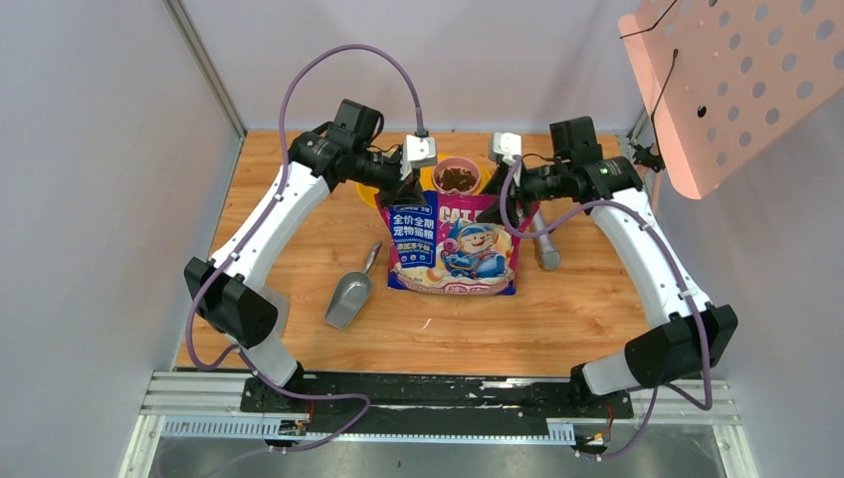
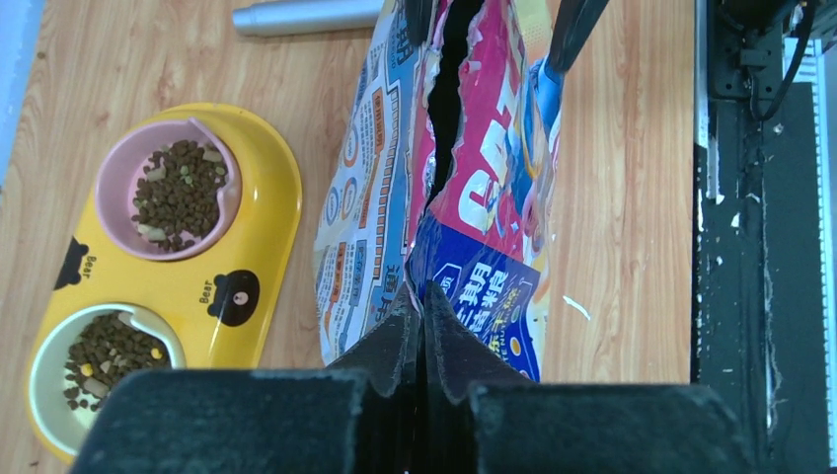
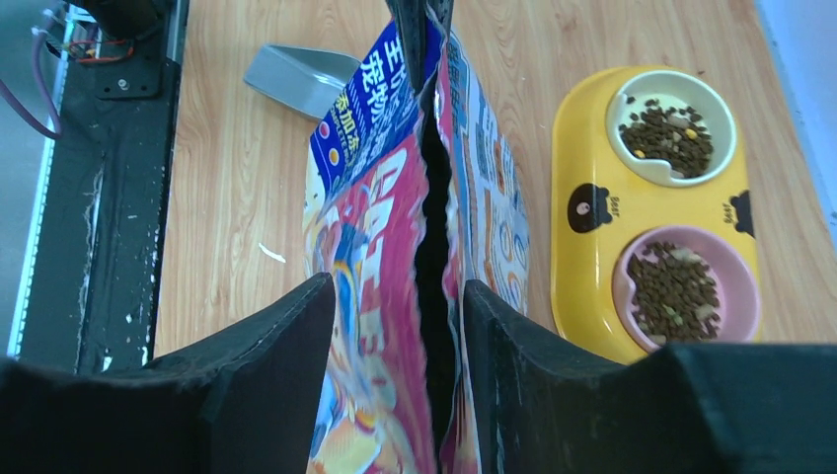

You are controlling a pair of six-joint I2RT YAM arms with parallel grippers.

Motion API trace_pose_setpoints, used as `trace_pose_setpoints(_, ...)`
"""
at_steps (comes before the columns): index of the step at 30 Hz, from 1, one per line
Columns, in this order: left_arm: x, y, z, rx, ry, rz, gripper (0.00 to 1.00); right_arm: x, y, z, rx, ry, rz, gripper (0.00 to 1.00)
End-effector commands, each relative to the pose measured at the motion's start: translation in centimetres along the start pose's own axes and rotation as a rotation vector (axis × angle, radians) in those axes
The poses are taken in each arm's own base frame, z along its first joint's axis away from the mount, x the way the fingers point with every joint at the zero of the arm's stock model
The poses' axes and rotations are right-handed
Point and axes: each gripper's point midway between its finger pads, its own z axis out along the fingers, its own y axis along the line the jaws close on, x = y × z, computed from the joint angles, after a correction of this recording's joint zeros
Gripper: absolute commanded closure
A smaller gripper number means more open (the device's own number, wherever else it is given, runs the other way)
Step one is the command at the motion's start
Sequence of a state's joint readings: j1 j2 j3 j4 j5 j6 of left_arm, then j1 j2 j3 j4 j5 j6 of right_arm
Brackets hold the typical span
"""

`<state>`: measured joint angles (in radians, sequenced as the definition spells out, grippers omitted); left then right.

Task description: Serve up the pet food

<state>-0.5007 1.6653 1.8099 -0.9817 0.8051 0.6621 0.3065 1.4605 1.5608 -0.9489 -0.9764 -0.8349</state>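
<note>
The pet food (image 2: 181,197), loose light kibble that would spill rather than be gripped, lay in both bowls of the yellow feeder (image 2: 276,197) on the desk (image 2: 632,197), so I handled it by the soft, slippery bag (image 2: 494,197), my left claw (image 2: 424,326) pinching its top edge and my right claw (image 3: 400,291) part-open astride the mouth.

Printed bag (image 1: 453,244): large white "CAT" on the pink upper panel. White Chinese on the blue panel reads 全价全期 / 宠物猫粮 (finer print below is not legible). Yellow twin-bowl feeder (image 2: 265,202): small "Bear" beside each of two black bear-head marks.
</note>
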Motion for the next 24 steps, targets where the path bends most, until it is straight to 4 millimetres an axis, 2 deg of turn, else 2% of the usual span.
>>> trace_pose_setpoints(1, -4.3, 0.6, -1.4, -0.055, -0.11, 0.057, 0.99, -2.5, -0.7, 1.3, -0.037, -0.071, -0.015, 0.5)
trace_pose_setpoints(4, -4.4, 0.7, -1.5, -0.068, -0.108, 0.05, 1.0, -2.2, -0.7, 1.8, -0.041, -0.066, -0.012, 0.61)
trace_pose_setpoints(8, -4.6, 0.8, -1.6, -0.088, -0.102, 0.063, 0.99, -1.8, -0.5, 1.9, -0.043, -0.06, 0.007, 0.84)
trace_pose_setpoints(10, -4.8, 1.0, -1.5, -0.1, -0.1, 0.073, 0.79, -1.8, -0.4, 1.9, -0.042, -0.059, 0.023, 0.93)
trace_pose_setpoints(11, -4.9, 1.0, -1.3, -0.102, -0.103, 0.067, 0.62, -1.8, -0.4, 1.9, -0.037, -0.056, 0.028, 0.96)
trace_pose_setpoints(13, -5.1, 1.2, -0.9, -0.105, -0.114, 0.058, 0.48, -1.8, -0.4, 1.9, -0.026, -0.052, 0.037, 1.0)
trace_pose_setpoints(14, -5.1, 1.4, -0.5, -0.099, -0.116, 0.053, 0.46, -1.9, -0.4, 1.8, -0.02, -0.053, 0.037, 1.0)
trace_pose_setpoints(17, -4.5, 1.7, 0.3, -0.085, -0.106, 0.05, 0.46, -2.0, -0.5, 1.6, 0.0, -0.046, 0.033, 1.0)
trace_pose_setpoints(21, -4.1, 2.0, 1.5, -0.066, -0.103, 0.046, 0.64, -1.2, -0.7, 1.4, 0.029, -0.017, 0.04, 1.0)
trace_pose_setpoints(24, -4.2, 2.1, 1.8, -0.068, -0.102, 0.059, 0.83, -0.8, -0.6, 1.4, 0.031, -0.001, 0.043, 1.0)
